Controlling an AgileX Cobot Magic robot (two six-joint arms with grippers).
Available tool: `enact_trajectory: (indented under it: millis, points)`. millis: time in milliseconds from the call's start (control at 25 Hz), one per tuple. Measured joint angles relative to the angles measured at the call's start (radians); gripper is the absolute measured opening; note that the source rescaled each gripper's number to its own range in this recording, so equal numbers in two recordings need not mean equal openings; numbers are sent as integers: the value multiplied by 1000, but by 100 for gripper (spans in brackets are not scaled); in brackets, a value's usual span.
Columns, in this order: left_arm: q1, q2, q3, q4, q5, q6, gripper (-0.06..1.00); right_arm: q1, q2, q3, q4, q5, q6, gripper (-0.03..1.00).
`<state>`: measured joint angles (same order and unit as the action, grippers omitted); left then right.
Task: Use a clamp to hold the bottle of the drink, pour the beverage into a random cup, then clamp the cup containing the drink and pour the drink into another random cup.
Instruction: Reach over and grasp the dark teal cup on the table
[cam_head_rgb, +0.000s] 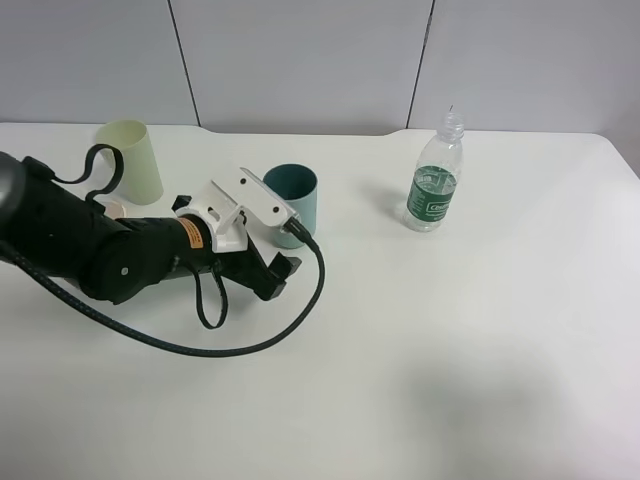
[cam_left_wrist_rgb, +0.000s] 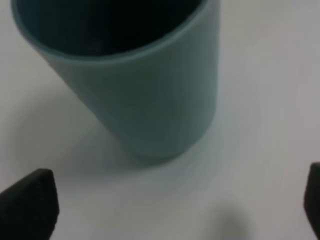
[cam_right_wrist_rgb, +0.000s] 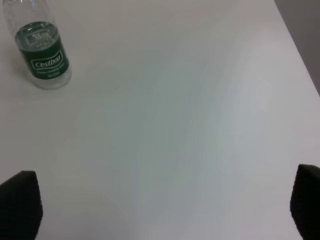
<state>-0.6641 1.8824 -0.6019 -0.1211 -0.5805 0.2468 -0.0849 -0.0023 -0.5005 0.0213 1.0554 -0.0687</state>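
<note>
teal cup (cam_head_rgb: 300, 195), pale green cup (cam_head_rgb: 132, 160), green-labelled clear bottle (cam_head_rgb: 434, 187), white table (cam_head_rgb: 480, 350)

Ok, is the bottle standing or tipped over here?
Upright: the bottle stands on its base on the table, neck pointing up.

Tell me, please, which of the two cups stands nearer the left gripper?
The teal cup, directly before the left gripper, whose jaws are open; the pale green cup stands clearly farther off.
</note>
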Motion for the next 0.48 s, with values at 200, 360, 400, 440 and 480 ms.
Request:
enact_trajectory:
  millis: [200, 360, 400, 440, 480]
  points:
    - [0, 61, 0, 55, -125, -137, 100, 0, 0, 0, 0, 0, 0, 100]
    - [0, 105, 0, 63, -241, -220, 100, 0, 0, 0, 0, 0, 0, 100]
    - [0, 115, 0, 63, -269, -233, 100, 0, 0, 0, 0, 0, 0, 100]
    - [0, 122, 0, 63, -290, -241, 100, 0, 0, 0, 0, 0, 0, 100]
    - [0, 131, 0, 64, -312, -247, 100, 0, 0, 0, 0, 0, 0, 100]
